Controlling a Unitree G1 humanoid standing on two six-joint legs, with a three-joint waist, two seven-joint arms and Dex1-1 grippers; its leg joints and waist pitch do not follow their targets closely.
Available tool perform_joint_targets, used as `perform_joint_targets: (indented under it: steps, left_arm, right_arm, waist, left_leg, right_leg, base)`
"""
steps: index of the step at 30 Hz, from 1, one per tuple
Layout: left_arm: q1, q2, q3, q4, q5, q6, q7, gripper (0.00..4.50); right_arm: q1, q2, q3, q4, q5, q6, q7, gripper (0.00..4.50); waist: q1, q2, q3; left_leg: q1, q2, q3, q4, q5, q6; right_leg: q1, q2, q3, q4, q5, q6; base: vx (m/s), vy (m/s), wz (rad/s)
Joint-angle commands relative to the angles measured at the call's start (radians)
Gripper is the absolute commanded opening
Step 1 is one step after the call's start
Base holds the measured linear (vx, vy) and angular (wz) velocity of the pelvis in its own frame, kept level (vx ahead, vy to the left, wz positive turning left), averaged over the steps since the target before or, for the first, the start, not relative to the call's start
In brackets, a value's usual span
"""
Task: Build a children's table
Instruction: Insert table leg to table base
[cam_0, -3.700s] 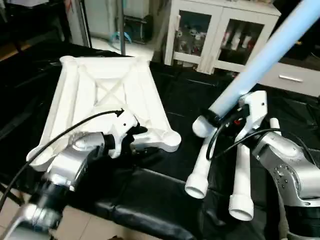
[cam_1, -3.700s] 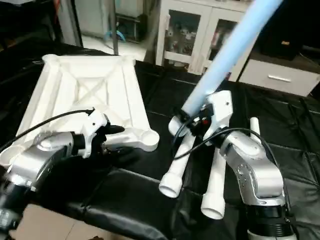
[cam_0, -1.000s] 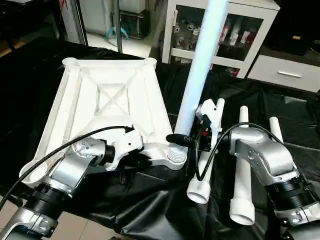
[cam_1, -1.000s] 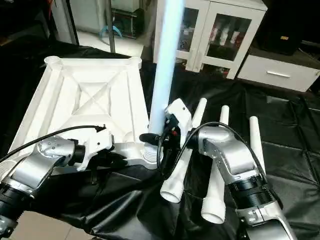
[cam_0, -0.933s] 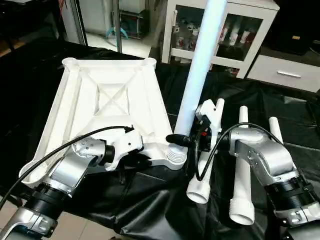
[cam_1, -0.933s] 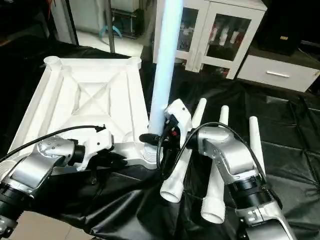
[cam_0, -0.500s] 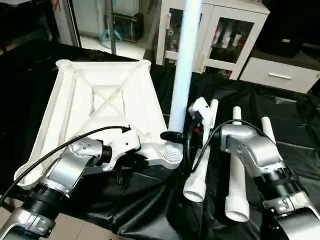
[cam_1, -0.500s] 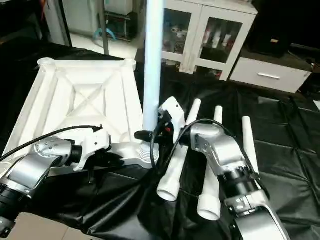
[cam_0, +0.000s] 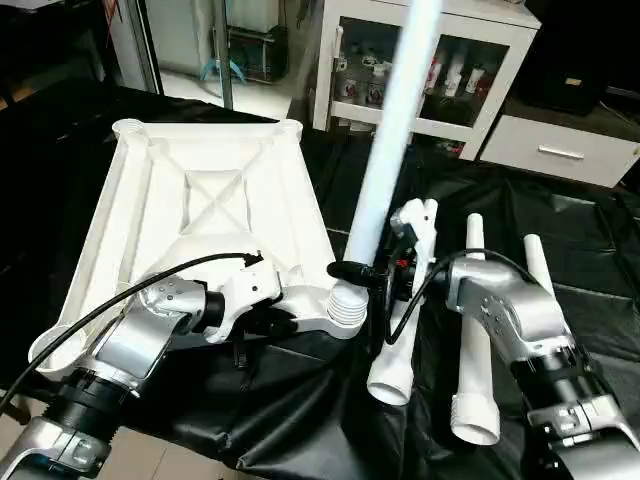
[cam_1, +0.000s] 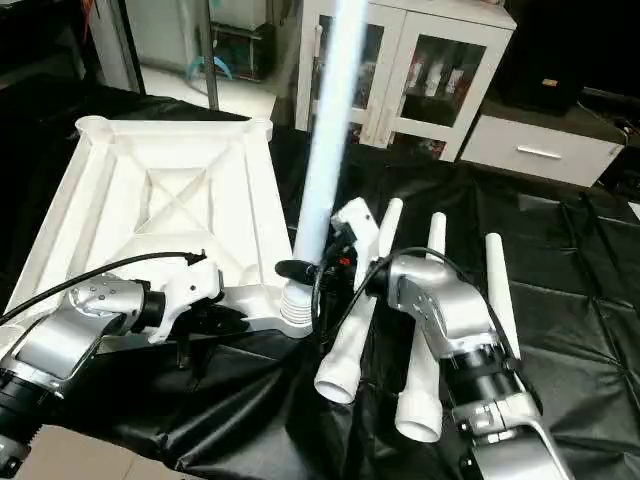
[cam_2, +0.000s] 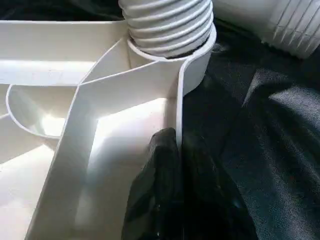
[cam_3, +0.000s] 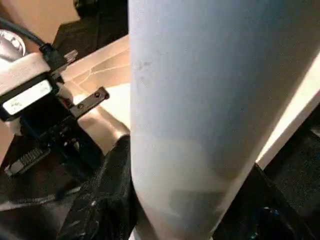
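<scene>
The children's table top (cam_0: 200, 205) lies upside down on the black cloth, its X-ribbed underside facing up. My left gripper (cam_0: 262, 322) is shut on the top's near rim (cam_2: 172, 125), beside the near right corner socket (cam_0: 345, 308). One white leg (cam_0: 385, 160) stands with its threaded end (cam_2: 167, 22) in that socket and leans to the right at its top. My right gripper (cam_0: 356, 270) is shut on this leg just above the socket, a black finger (cam_3: 107, 200) on each side. Three more legs (cam_0: 470, 330) lie side by side to the right.
A black cloth (cam_0: 300, 400) covers the work table, whose front edge runs just below my forearms. A white cabinet with glass doors (cam_0: 440, 60) and a drawer unit (cam_0: 560, 150) stand behind. A metal pole (cam_0: 222, 50) rises at the back left.
The standing leg, upright half a second ago, now leans with its top to the right while its base stays in the socket. My left gripper has kept its hold on the rim.
</scene>
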Motion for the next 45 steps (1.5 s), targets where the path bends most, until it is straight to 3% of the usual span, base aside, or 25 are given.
perform_joint_targets:
  steps: [1,7,9,11,12,15,16,17,22,30,41,45]
  left_arm:
    - [0.026,-0.008,-0.010,0.017,0.002,0.013,0.018,0.00]
    - [0.024,-0.012,-0.005,0.022,0.000,0.010,0.028,0.00]
    - [0.023,-0.013,-0.004,0.022,0.001,0.010,0.028,0.00]
    - [0.015,-0.019,0.001,0.040,0.007,0.002,0.047,0.00]
    - [0.015,-0.019,0.001,0.040,0.007,0.002,0.047,0.00]
    - [0.010,-0.025,0.001,0.051,0.014,0.000,0.060,0.00]
    - [0.008,-0.027,0.001,0.056,0.017,-0.002,0.064,0.00]
    - [0.007,-0.028,0.001,0.058,0.017,-0.003,0.065,0.00]
    - [-0.002,-0.029,0.004,0.074,0.022,-0.011,0.068,0.00]
    - [-0.010,-0.032,0.004,0.088,0.027,-0.019,0.071,0.00]
    - [-0.001,-0.024,0.009,0.079,0.024,-0.014,0.071,0.00]
    - [-0.001,-0.024,0.009,0.075,0.021,-0.010,0.067,0.00]
  right_arm:
    - [0.033,-0.013,-0.048,-0.009,-0.004,0.001,-0.046,1.84]
    - [0.108,-0.003,-0.103,-0.077,0.026,-0.007,-0.081,1.84]
    - [0.113,-0.003,-0.105,-0.081,0.028,-0.008,-0.082,1.84]
    - [0.188,-0.006,-0.099,-0.157,0.022,-0.044,-0.098,1.84]
    - [0.188,-0.006,-0.099,-0.157,0.022,-0.044,-0.098,1.84]
    - [0.228,-0.004,-0.093,-0.198,0.004,-0.075,-0.108,1.84]
    - [0.243,-0.003,-0.090,-0.215,-0.001,-0.089,-0.116,1.84]
    - [0.248,-0.003,-0.090,-0.222,-0.003,-0.095,-0.119,1.84]
    - [0.275,-0.011,-0.059,-0.272,-0.038,-0.129,-0.130,1.84]
    - [0.277,-0.050,0.035,-0.305,-0.098,-0.140,-0.105,1.84]
    - [0.237,-0.081,0.111,-0.310,-0.106,-0.064,-0.056,1.84]
    - [0.186,-0.088,0.156,-0.258,-0.132,-0.031,-0.037,1.84]
  waist:
    - [0.003,0.010,-0.041]
    - [0.005,0.010,-0.044]
    - [0.005,0.010,-0.042]
    - [0.009,0.020,-0.042]
    - [0.011,0.014,-0.043]
    - [0.015,0.017,-0.043]
    - [0.017,0.023,-0.043]
    - [0.016,0.021,-0.042]
    - [0.017,0.027,-0.040]
    - [0.017,0.024,-0.039]
    - [0.017,0.022,-0.039]
    - [0.015,0.026,-0.040]
  left_leg:
    - [0.000,0.053,-0.013,-0.094,-0.210,-0.007]
    - [-0.001,0.052,-0.011,-0.094,-0.176,0.002]
    - [-0.002,0.052,-0.010,-0.095,-0.170,0.006]
    - [0.001,0.053,-0.010,-0.096,-0.173,0.002]
    - [0.000,0.053,-0.009,-0.096,-0.174,0.003]
    - [-0.001,0.052,-0.008,-0.097,-0.168,0.008]
    - [0.001,0.052,-0.007,-0.097,-0.168,0.008]
    - [0.001,0.052,-0.007,-0.097,-0.170,0.008]
    - [0.000,0.051,-0.009,-0.099,-0.189,0.005]
    - [-0.001,0.052,-0.008,-0.099,-0.192,0.008]
    - [-0.002,0.052,-0.009,-0.099,-0.180,0.014]
    - [-0.001,0.052,-0.009,-0.098,-0.182,0.010]
  right_leg:
    - [0.038,-0.078,0.046,-0.082,-0.299,-0.176]
    - [0.041,-0.079,0.046,-0.080,-0.252,-0.181]
    - [0.041,-0.078,0.046,-0.081,-0.250,-0.181]
    - [0.040,-0.078,0.047,-0.084,-0.247,-0.175]
    - [0.042,-0.078,0.046,-0.084,-0.246,-0.169]
    - [0.042,-0.078,0.047,-0.085,-0.251,-0.169]
    - [0.040,-0.077,0.047,-0.086,-0.247,-0.168]
    - [0.040,-0.077,0.047,-0.086,-0.248,-0.168]
    - [0.040,-0.078,0.048,-0.089,-0.284,-0.157]
    - [0.039,-0.077,0.049,-0.090,-0.286,-0.151]
    - [0.040,-0.078,0.049,-0.087,-0.282,-0.151]
    - [0.039,-0.077,0.048,-0.086,-0.277,-0.160]
  base:
    - [0.000,0.000,0.00]
    - [0.000,0.000,0.00]
    - [0.000,0.000,0.00]
    - [0.000,0.000,0.00]
    - [0.000,0.000,0.00]
    - [0.000,0.000,0.00]
    - [0.000,0.000,0.00]
    - [0.000,0.000,0.00]
    - [0.000,0.000,0.00]
    - [0.000,0.000,0.00]
    - [0.000,0.000,0.00]
    - [0.000,0.000,0.00]
